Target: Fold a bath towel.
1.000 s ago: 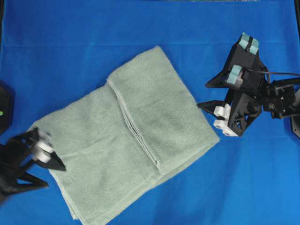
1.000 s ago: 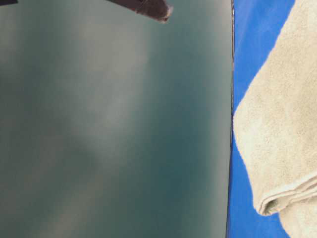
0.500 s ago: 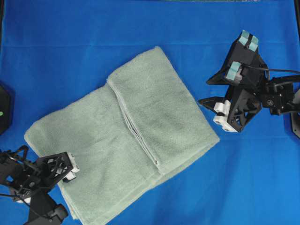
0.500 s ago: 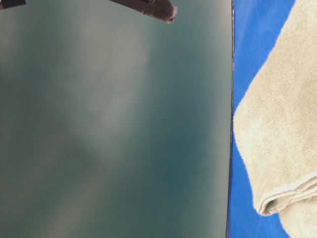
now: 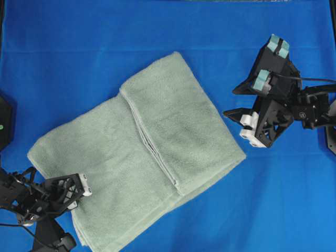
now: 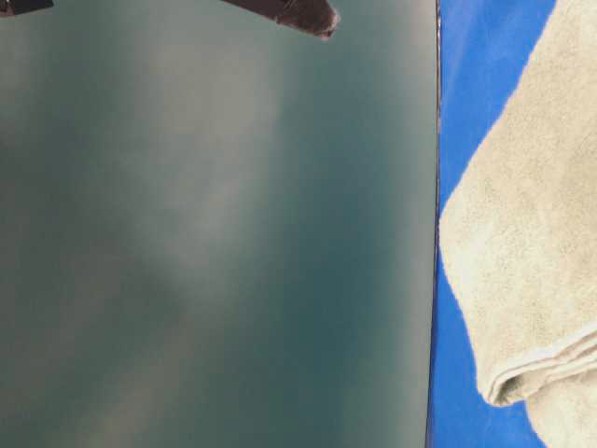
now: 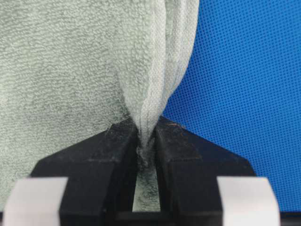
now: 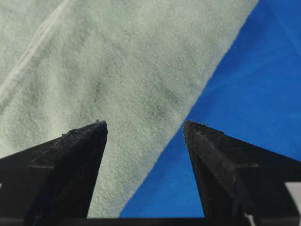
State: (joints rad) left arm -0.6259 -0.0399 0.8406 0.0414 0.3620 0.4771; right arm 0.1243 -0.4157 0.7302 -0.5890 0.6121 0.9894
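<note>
Already doubled over at centre frame, the bath towel awaits further folding: left gripper pinches its lower-left stacked hems, right gripper hovers spread.

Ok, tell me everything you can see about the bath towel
The bath towel is pale sage-green terry with a fuzzy nap and thin lighter hems. It lies folded in layers, set diagonally on the blue cloth, one hemmed flap edge crossing its middle. The left pincer is shut on its stacked edges at a lower-left corner; the open right pincer hovers over its right edge.
</note>
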